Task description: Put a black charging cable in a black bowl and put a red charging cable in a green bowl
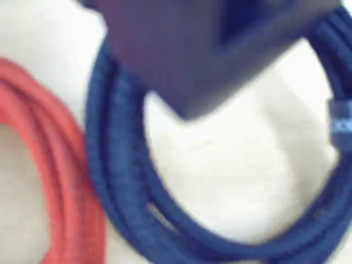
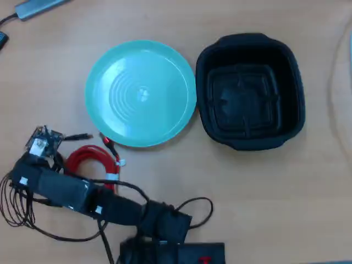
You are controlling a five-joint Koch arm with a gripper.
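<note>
gripper (image 1: 187, 104): low over the black cable (image 1: 126, 187), likely lining up a grab; jaw state unclear
red cable (image 2: 91, 160): worktop (image 2: 247, 192), near-left of green bowl (image 2: 176, 77)
black bowl (image 2: 291, 93): right, empty

The round teal-green dish (image 2: 141, 92) looks like smooth, glossy plastic. The deep black tub (image 2: 250, 91) is duller ridged plastic. The tabletop (image 2: 264, 192) has a matt wood look. In the wrist view, the red coiled cable (image 1: 52, 159) shows a woven, braided jacket.

Light wooden tabletop (image 2: 165, 176), evenly lit
</note>
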